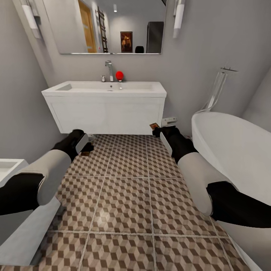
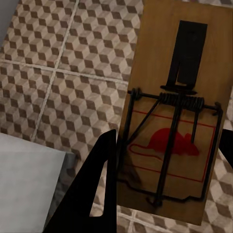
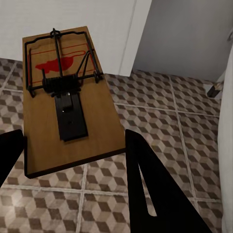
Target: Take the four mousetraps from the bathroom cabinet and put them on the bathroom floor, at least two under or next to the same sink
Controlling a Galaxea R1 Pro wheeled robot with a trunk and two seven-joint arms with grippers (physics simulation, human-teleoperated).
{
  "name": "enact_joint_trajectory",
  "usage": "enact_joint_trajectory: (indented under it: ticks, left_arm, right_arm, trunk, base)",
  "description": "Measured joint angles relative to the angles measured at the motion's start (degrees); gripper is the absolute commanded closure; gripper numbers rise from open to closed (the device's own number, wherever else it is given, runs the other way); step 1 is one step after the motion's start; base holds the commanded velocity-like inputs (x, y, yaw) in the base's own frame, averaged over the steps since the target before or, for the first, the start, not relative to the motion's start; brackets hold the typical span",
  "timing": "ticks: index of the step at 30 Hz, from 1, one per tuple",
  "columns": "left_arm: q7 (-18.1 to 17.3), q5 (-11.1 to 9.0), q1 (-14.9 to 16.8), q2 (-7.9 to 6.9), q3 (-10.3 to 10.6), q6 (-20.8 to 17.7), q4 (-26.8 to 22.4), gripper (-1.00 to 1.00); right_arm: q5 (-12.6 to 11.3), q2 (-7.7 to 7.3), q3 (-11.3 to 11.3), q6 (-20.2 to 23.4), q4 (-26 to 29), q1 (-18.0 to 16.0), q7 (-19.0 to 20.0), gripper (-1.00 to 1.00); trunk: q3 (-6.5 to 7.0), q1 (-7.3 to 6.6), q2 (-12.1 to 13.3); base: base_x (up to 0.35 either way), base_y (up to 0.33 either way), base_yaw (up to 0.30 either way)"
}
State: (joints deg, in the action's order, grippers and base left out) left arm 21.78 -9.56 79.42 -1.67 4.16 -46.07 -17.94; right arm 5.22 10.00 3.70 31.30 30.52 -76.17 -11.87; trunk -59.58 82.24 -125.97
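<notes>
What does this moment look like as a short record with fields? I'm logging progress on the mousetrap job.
left pincer: shut on a mousetrap, held above the bathroom floor
right pincer: shut on a second mousetrap
sink: straight ahead, white vanity with chrome faucet
bathtub: on the robot's right
traps seen lying on floor: none yet

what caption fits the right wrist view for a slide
Right gripper holding a tan wooden mousetrap above the cube-patterned tile floor.
</notes>
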Motion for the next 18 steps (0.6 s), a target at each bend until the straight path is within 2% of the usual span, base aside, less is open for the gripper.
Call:
enact_joint_trajectory:
  ticks: [7,13,17,18]
  left_arm:
    - [-0.1,0.0,0.0,0.28,0.1,1.5,0.5,1.00]
    - [-0.5,-0.2,0.1,0.36,0.3,9.8,2.6,1.00]
    - [-0.5,-0.3,0.1,0.78,0.3,12.5,3.3,1.00]
    - [-0.6,-0.4,0.1,1.41,0.3,12.8,3.3,1.00]
  right_arm:
    - [0.0,0.00,0.0,0.1,0.5,0.0,-0.1,1.00]
    - [0.0,0.00,0.0,0.1,1.0,0.0,0.0,1.00]
    - [0.0,0.00,0.1,-0.1,1.1,0.0,0.0,1.00]
    - [0.0,0.00,0.1,-0.1,1.1,0.0,0.0,1.00]
  trunk:
    - [-0.06,0.00,0.0]
    - [-0.07,0.00,0.0]
    - [-0.07,0.00,0.0]
    - [-0.07,0.00,0.0]
  base:
    - [0.000,0.000,0.000]
    - [0.000,0.000,0.000]
    - [0.000,0.000,0.000]
    - [0.000,0.000,0.000]
